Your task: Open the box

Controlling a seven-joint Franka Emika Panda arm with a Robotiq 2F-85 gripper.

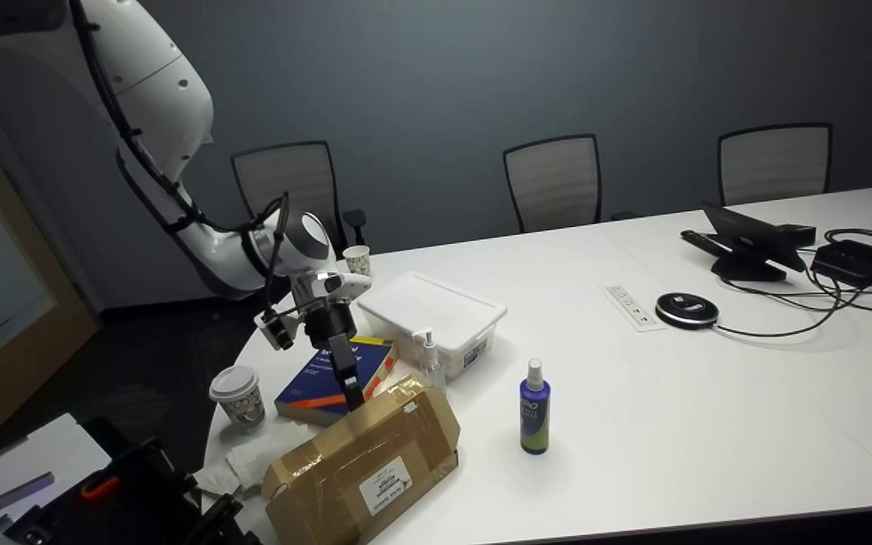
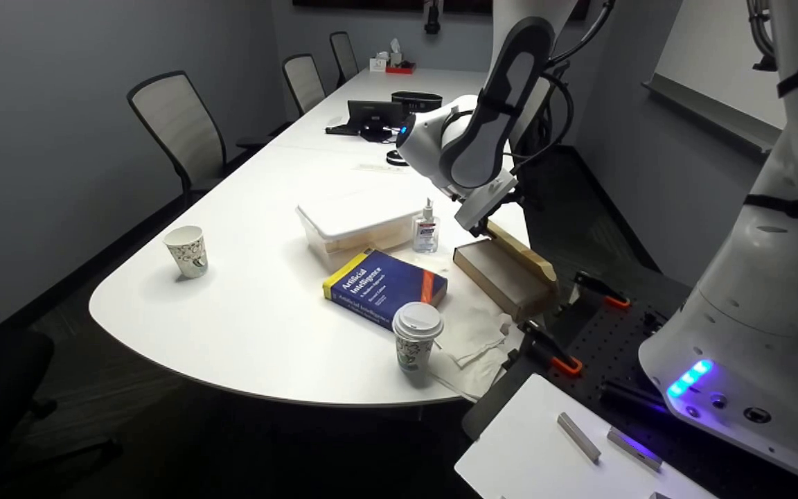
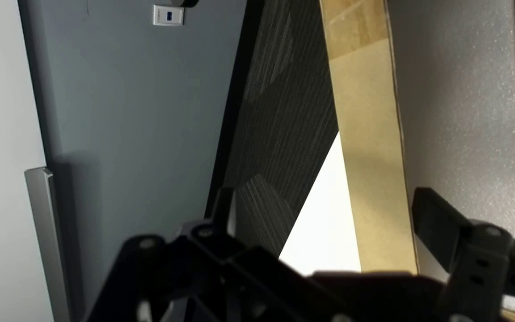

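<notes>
A brown cardboard box (image 1: 330, 496) lies at the table's near edge. In an exterior view its lid (image 2: 520, 255) stands tilted up along one side, above the tray part (image 2: 492, 267). In the wrist view the lid's tan side flap (image 3: 369, 134) runs down the picture, with a grey speckled surface (image 3: 472, 120) inside the box beside it. My gripper (image 3: 329, 219) is open, its fingers wide apart. One finger is on the box's inner side, close against the flap's edge; whether it touches is unclear. The other finger is outside. The gripper (image 1: 353, 390) also shows behind the lid.
A blue book (image 2: 385, 284), a lidded cup (image 2: 416, 339), a sanitizer bottle (image 2: 426, 232) and a white-lidded plastic bin (image 2: 364, 215) stand close to the box. Crumpled tissues (image 2: 472, 339) lie beside it. A purple spray bottle (image 1: 534, 412) stands off one end of the box.
</notes>
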